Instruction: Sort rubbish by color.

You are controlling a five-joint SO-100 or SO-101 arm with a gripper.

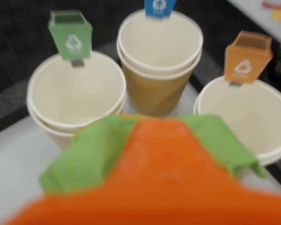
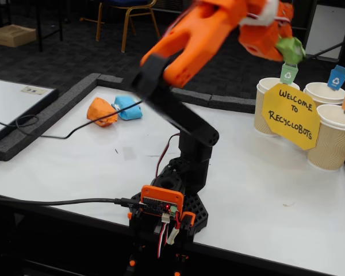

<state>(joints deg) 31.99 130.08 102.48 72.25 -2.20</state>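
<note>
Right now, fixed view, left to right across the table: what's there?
Orange wad → light blue wad → arm base → green wad held in the gripper over the green-tagged cup → yellow welcome sign → blue-tagged cup → orange-tagged cup.

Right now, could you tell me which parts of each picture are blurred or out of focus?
Wrist view: the claw and the green wad it grips fill the foreground as soft, unfocused shapes; the three cups behind are only slightly soft. Fixed view: the raised arm is smeared, probably by motion, while the orange wad, blue wad and yellow sign look sharp.
</note>
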